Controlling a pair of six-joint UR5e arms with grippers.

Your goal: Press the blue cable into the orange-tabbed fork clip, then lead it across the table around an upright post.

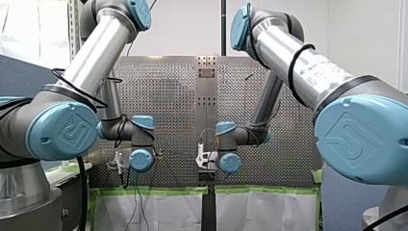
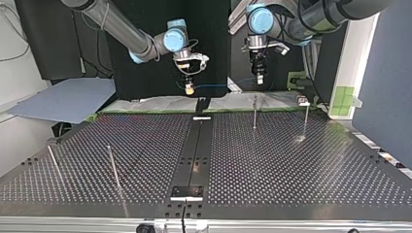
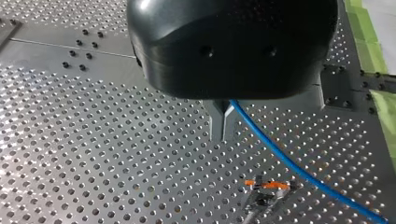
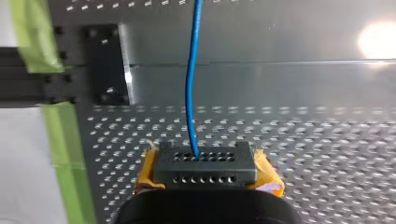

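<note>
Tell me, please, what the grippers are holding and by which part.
Both hold the blue cable: my left gripper pinches one stretch between its fingertips, my right gripper another between its yellow pads. Its ends are hidden.

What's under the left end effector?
Perforated table, the cable leading out from its fingers, and the clip beside that cable. The end effector body hides where the cable enters the grip.

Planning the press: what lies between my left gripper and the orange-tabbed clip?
Left wrist view: only bare perforated table between left gripper and clip.
</note>
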